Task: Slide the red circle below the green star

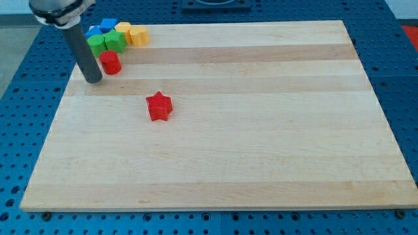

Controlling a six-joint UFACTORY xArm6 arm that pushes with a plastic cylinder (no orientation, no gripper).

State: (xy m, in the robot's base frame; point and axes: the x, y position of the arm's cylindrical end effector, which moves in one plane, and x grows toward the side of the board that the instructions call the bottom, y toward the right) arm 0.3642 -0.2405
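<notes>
My tip [94, 79] rests on the wooden surface [261, 130], just left of the red circle [110, 62]. The circle sits directly below the green star [115, 42]. No claw shows here.

setting: robotics lab | evidence: wooden board [261, 130] on blue perforated bench [19, 130]

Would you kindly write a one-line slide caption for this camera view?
My tip rests just left of the red circle, below the block cluster; the red star sits alone.
</notes>
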